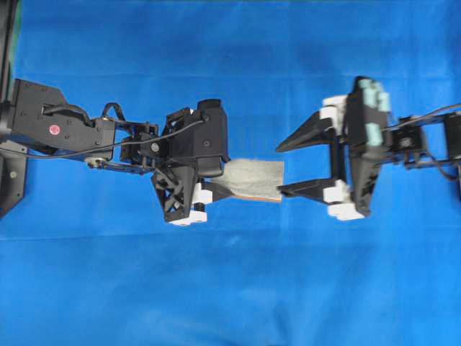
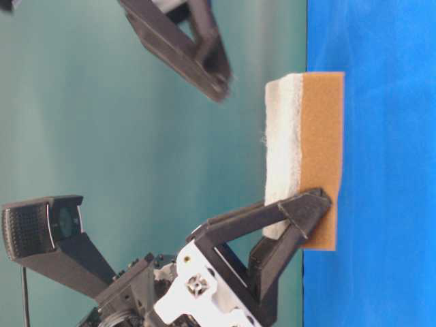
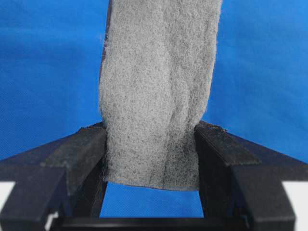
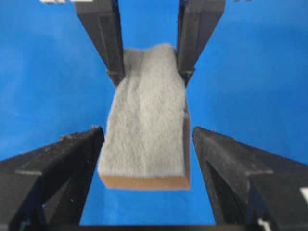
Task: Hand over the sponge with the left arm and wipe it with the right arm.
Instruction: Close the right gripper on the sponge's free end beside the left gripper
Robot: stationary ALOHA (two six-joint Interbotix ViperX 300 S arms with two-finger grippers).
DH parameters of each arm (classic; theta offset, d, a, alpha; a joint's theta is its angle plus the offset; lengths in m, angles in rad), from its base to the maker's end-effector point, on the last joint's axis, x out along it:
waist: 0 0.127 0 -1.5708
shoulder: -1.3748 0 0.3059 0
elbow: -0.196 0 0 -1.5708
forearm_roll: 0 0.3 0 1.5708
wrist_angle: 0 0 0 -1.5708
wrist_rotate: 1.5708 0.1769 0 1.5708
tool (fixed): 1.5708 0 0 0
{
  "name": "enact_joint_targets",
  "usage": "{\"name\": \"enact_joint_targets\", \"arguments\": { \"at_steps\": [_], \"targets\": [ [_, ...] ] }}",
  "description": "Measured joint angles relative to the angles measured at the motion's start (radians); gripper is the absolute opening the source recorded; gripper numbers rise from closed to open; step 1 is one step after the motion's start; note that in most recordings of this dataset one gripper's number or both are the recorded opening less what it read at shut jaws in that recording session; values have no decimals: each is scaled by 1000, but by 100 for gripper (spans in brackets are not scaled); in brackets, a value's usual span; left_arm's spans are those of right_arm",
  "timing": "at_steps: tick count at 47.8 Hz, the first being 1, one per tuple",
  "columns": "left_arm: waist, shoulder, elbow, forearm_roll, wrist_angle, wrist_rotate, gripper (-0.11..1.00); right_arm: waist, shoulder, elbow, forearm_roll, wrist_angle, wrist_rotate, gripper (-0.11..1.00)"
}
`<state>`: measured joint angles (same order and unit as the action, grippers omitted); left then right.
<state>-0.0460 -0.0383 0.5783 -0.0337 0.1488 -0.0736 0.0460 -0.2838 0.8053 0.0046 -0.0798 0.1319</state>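
- While the left claw (image 1: 216,189) pinches one end of the sponge (image 1: 253,179), its fingers hide that end.
- Right claw (image 1: 282,168) gapes wide, its tips just beside the sponge's free end, not gripping.

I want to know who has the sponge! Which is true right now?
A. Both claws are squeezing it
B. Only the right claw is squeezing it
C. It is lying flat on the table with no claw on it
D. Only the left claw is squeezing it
D: the left claw pinches one end of the sponge, while the right claw stands wide open at its free end, not gripping it.
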Motion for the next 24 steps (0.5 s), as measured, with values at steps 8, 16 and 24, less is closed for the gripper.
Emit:
{"name": "enact_joint_targets", "arguments": {
  "at_steps": [8, 16, 24],
  "targets": [
    [6, 0, 0, -2, 0, 0, 45, -2, 75, -52, 0, 37, 0, 75],
    [9, 0, 2, 0, 0, 0, 45, -2, 126, -81, 0, 60, 0, 75],
    [11, 0, 2, 0, 0, 2, 45, -5, 169, -104, 0, 77, 0, 75]
  ]
}}
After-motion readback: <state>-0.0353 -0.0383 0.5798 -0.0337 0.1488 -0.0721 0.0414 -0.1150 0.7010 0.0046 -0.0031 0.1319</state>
